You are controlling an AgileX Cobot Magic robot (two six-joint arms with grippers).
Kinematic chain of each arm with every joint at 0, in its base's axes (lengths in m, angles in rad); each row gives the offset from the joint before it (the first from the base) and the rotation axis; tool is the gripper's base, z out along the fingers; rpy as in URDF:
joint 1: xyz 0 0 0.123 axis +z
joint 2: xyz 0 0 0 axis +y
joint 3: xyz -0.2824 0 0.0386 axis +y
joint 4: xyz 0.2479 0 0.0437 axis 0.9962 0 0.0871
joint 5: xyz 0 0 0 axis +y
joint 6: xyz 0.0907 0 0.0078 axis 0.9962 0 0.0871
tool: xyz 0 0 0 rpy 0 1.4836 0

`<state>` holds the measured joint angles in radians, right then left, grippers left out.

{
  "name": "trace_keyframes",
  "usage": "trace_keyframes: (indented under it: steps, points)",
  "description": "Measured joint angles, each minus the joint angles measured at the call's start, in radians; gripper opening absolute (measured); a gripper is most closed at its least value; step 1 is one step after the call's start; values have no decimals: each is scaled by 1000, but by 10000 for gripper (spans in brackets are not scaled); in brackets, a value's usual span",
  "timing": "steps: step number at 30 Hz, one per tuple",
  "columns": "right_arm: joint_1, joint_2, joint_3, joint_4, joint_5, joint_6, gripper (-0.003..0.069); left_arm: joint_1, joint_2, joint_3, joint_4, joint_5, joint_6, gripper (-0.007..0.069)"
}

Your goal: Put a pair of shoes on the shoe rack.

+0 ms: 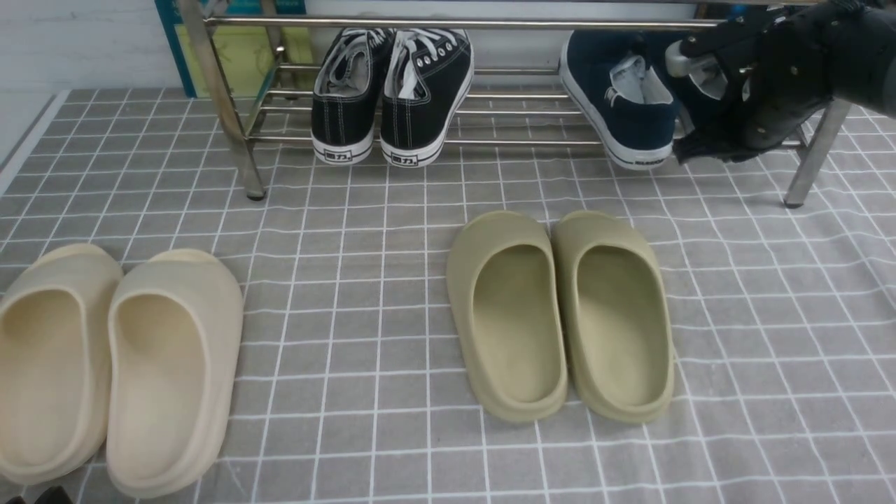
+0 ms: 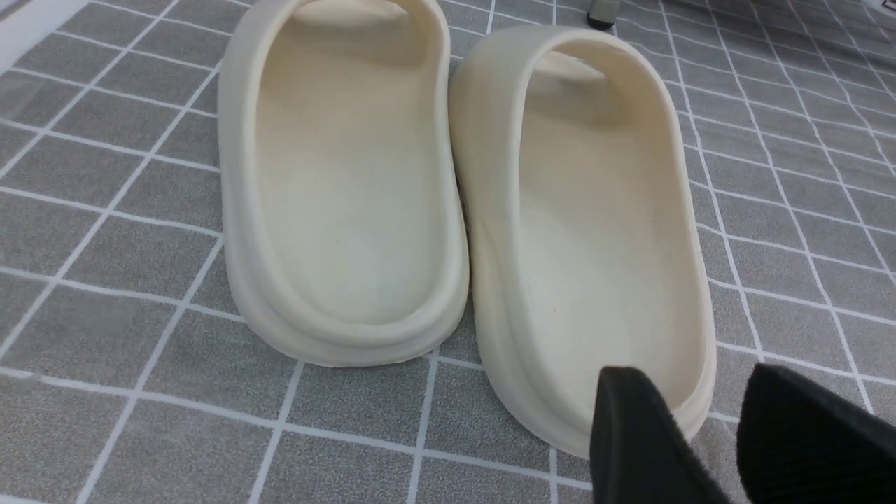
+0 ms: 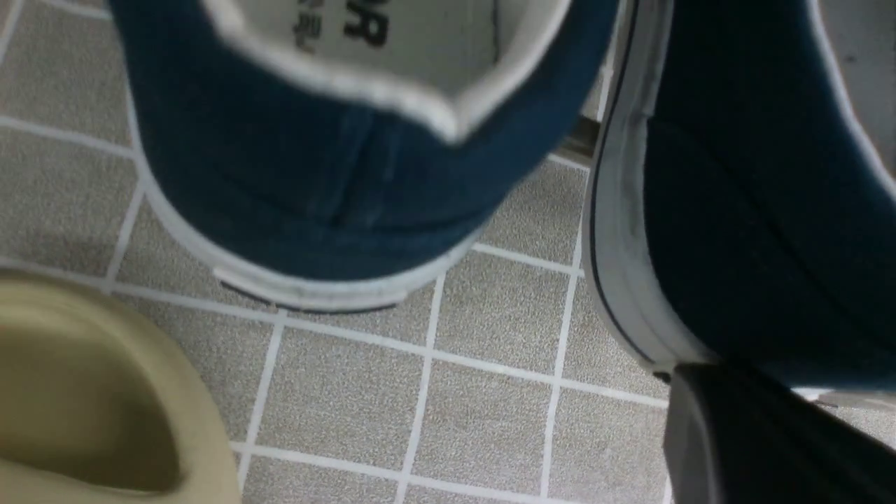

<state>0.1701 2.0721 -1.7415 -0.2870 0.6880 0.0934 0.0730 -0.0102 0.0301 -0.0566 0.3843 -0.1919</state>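
Resting on the chrome rack [image 1: 518,143], the navy white-soled sneakers [image 1: 633,105] show grey linings, right tool [image 1: 689,152] closed together.

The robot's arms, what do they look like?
The right arm is black or dark grey, with round, chunky joints and small light dots like bolts. Its pincer has dark fingers. The left pincer has black, tapering fingers too.

Two cream foam slides [image 2: 350,210] sit side by side on the grey floor [image 2: 175,420] with its white grid, openings facing up, their sides touching. The left gripper [image 2: 689,399] hangs just by the rounded end of one, its dark fingers [image 2: 640,434] spread apart. A rack foot [image 2: 602,12] stands beyond them.
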Motion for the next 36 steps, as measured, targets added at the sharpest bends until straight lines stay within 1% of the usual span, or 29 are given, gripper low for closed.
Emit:
trace_keyframes:
  steps: [3,7,13,16,20,21,22,24,25,27,28,29,32,36]
  points:
    - [0,-6,0,15,15,1,-6,0,0,0,0,0,0,238]
    - [1,-67,0,51,96,-2,-6,0,0,0,0,0,0,238]
    - [1,-265,9,123,140,-20,-6,0,0,0,0,0,0,238]
    - [1,-412,66,163,142,-24,-6,0,0,0,0,0,1,238]
    - [1,-623,243,208,138,-24,-6,0,0,0,0,0,1,238]
    - [1,-687,319,216,134,-25,-5,0,0,0,0,0,1,238]
    - [1,-697,319,217,133,-25,-5,0,0,0,0,0,1,238]
    - [1,-794,422,227,125,-25,-5,0,0,0,0,0,1,238]
    - [1,-891,497,229,115,-25,-5,0,0,0,0,0,1,238]
    - [1,-956,548,230,109,-25,-3,0,0,0,0,0,1,238]
    - [1,-1052,617,230,86,-25,-3,0,0,0,0,0,1,238]
    - [1,-1052,617,230,86,-25,-3,0,0,0,0,0,1,238]
    - [1,-1223,737,227,44,-25,-2,0,0,0,0,0,1,238]
    - [1,-1350,825,227,27,-25,-1,0,0,0,0,0,1,238]
